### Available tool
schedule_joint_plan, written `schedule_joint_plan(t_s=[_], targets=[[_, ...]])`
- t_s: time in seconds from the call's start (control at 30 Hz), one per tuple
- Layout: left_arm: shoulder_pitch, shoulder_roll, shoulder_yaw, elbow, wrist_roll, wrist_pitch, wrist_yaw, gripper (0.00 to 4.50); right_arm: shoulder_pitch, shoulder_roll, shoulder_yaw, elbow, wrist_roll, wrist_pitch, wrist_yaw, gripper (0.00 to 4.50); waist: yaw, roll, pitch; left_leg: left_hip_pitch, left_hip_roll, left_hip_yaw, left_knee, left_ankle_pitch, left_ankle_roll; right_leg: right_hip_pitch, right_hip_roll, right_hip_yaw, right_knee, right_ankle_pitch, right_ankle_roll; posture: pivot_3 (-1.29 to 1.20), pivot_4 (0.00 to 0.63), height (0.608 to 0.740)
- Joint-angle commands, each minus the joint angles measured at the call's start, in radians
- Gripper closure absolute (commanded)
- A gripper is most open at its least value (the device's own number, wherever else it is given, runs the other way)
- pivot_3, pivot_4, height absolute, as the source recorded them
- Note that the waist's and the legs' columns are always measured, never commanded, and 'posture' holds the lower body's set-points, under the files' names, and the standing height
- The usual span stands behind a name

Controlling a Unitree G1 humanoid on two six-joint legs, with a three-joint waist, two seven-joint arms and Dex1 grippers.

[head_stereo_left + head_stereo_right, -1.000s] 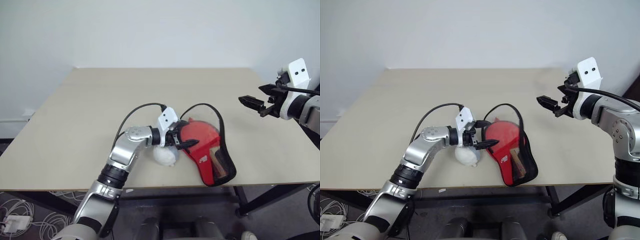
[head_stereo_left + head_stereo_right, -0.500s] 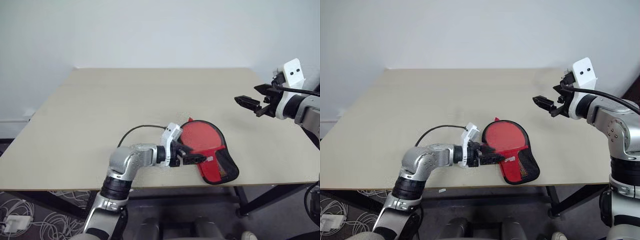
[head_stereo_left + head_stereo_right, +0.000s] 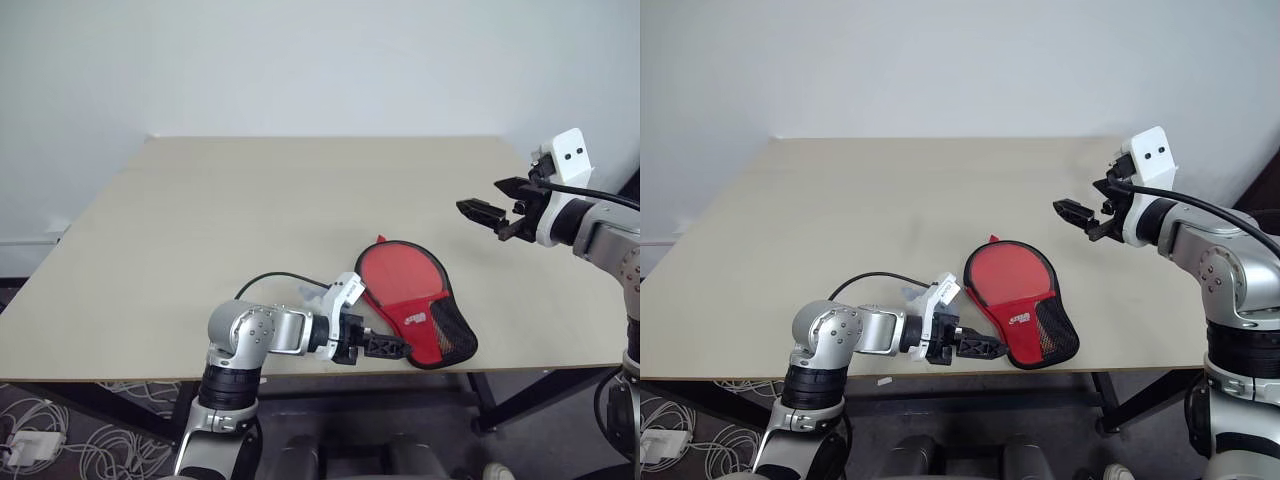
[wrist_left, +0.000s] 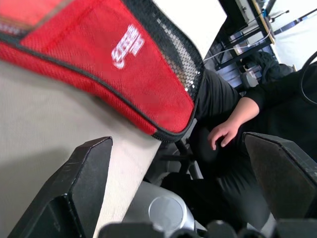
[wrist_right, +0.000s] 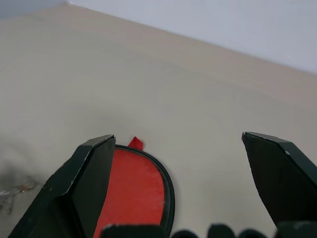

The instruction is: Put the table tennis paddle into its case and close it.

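The red case (image 3: pixel 405 295) lies flat on the table near its front edge, flap down, round end toward the back and black mesh end (image 3: pixel 452 335) toward the front. The paddle is hidden. My left gripper (image 3: pixel 388 348) is low over the front edge beside the case's narrow end, open and empty, pointing right. The left wrist view shows the case's white logo (image 4: pixel 126 44) above the open fingers (image 4: pixel 74 183). My right gripper (image 3: pixel 478 212) hangs open and empty in the air, right of the case and farther back. Its wrist view looks down on the case's round end (image 5: pixel 133 188).
The beige table (image 3: pixel 250 200) stretches wide to the left and back. A black cable (image 3: pixel 270 283) loops from my left wrist over the tabletop. In the left wrist view, a person's hand (image 4: pixel 225 134) and dark sleeve show beyond the table's edge.
The case's flap, held up a second ago with the handle showing inside, now lies flat. My left gripper has rolled and drawn back to the front edge. The right gripper drifted slightly left.
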Motion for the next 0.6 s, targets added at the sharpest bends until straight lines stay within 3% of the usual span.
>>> schedule_joint_plan(t_s=[0.03, 0.6], targets=[[-0.006, -0.02, 0.004, -0.008, -0.005, 0.008, 0.03, 0.0, -0.01, 0.0, -0.034, -0.035, 0.008, -0.003, -0.013, 0.07, 0.0, 0.0, 0.0, 0.0, 0.0, 0.0, 0.0, 0.0, 0.0, 0.0, 0.0, 0.0, 0.0, 0.0, 0.0, 0.0, 0.0, 0.734], [-0.062, -0.194, 0.04, 0.211, 0.078, -0.035, 0.183, 0.0, -0.001, 0.027, -0.035, -0.06, 0.026, 0.009, -0.047, 0.07, 0.0, 0.001, -0.001, 0.005, -0.001, -0.002, -0.002, 0.0, 0.0, 0.01, 0.0, -0.002, -0.011, 0.001, 0.003, 0.0, 0.0, 0.734]])
